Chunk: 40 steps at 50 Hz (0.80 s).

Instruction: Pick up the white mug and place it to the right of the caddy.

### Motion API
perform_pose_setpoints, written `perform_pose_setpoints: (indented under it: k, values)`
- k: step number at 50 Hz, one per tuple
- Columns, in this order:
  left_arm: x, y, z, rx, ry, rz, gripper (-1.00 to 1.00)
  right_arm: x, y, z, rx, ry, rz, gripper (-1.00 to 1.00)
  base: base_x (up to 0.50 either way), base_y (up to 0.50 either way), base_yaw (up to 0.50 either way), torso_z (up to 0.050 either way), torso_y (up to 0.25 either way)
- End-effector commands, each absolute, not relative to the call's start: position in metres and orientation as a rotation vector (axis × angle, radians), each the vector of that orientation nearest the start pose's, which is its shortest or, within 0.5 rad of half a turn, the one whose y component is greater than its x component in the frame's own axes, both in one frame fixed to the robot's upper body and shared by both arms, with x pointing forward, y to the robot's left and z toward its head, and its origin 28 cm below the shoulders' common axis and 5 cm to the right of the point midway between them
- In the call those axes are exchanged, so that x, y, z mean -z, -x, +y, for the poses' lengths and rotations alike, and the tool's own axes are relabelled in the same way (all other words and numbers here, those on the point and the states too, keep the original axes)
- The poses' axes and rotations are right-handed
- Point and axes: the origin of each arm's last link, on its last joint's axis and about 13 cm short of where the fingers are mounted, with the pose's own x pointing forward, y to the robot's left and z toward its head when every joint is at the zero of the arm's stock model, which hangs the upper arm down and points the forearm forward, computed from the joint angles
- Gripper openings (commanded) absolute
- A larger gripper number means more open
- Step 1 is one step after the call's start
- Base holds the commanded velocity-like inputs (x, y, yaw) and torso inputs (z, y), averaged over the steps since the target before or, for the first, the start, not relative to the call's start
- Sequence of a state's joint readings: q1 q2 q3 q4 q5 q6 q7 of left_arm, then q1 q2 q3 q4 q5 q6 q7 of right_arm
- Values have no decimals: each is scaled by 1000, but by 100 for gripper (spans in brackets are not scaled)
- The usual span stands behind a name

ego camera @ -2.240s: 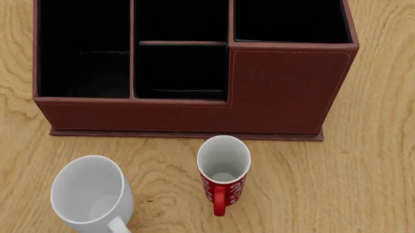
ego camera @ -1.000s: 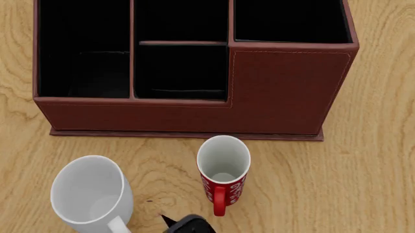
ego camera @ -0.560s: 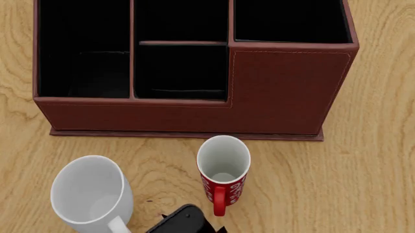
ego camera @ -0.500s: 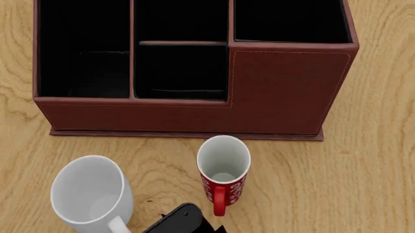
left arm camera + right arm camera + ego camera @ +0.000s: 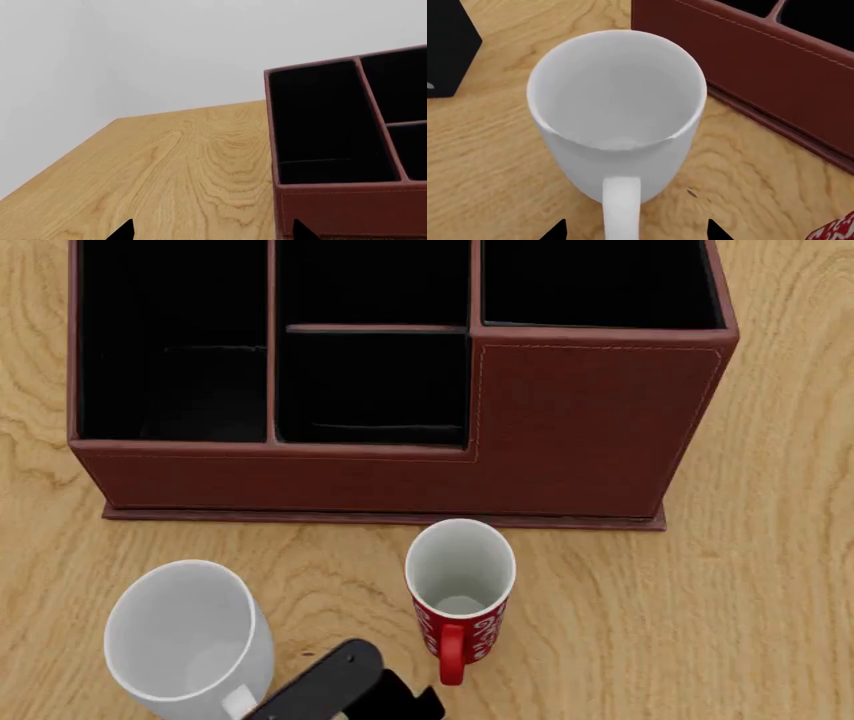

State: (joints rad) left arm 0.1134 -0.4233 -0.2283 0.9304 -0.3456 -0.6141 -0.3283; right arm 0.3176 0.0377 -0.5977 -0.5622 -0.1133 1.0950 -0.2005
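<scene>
Right gripper (image 5: 635, 232) spread wide, empty, fingertips astride white mug (image 5: 617, 117) handle; mug upright near caddy (image 5: 400, 370). Left gripper (image 5: 212, 234) spread, empty.

white mug (image 5: 190, 642), reddish-brown caddy (image 5: 587, 430) (black-lined), red mug (image 5: 461, 590) with white swirls

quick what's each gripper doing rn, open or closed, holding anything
Left gripper: open, empty, facing the caddy.
Right gripper: open, empty, its tips either side of the white mug handle.
</scene>
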Motion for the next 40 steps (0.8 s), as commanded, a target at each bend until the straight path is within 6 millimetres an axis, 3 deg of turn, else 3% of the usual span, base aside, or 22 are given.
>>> perform_pose_setpoints:
  k: [1, 9, 10, 17, 40]
  values:
    - [-156, -152, 273, -226, -166, -240, 100, -113, -217, -8, -640, 328, 240, 100, 0, 0, 0, 0, 0]
    - [-155, -152, 274, -230, -166, -238, 100, -108, -221, -9, -643, 334, 251, 100, 0, 0, 0, 0, 0]
    - [-155, -152, 274, -230, -166, -238, 100, -107, -221, -8, -636, 338, 247, -100, 0, 0, 0, 0, 0]
    - [-154, -153, 274, -229, -166, -236, 100, -111, -213, -6, -657, 354, 232, -100, 0, 0, 0, 0, 0]
    - [-160, -152, 272, -223, -165, -245, 100, -157, -177, -8, -668, 367, 119, -100, 0, 0, 0, 0, 0]
